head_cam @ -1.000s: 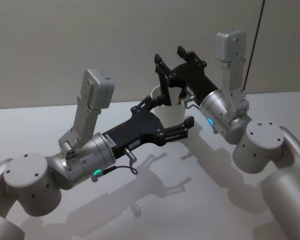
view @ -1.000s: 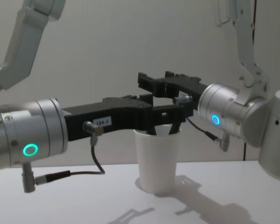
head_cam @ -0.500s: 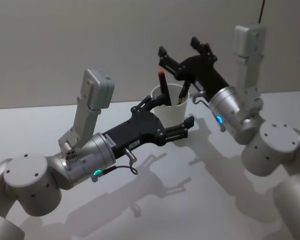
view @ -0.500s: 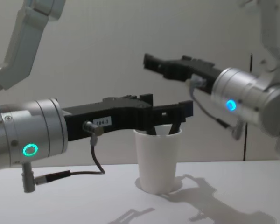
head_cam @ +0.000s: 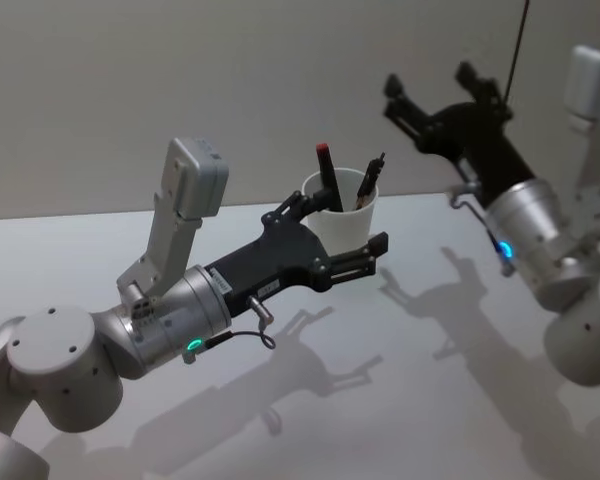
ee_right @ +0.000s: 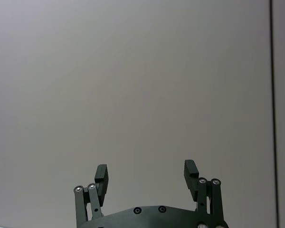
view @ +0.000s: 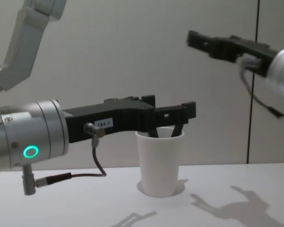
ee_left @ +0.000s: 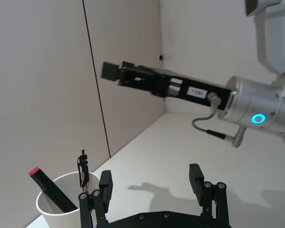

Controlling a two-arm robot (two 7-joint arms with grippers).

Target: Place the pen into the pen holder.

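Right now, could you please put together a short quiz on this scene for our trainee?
1. True or false: the right pincer is open and holds nothing.
2. Which items stand in the white paper cup? A) one red-capped pen B) a red-capped pen and a dark pen with a clip C) nothing
3. Fill in: the left pincer is open, level with the cup's ____.

Key: 1 true; 2 B; 3 rim.
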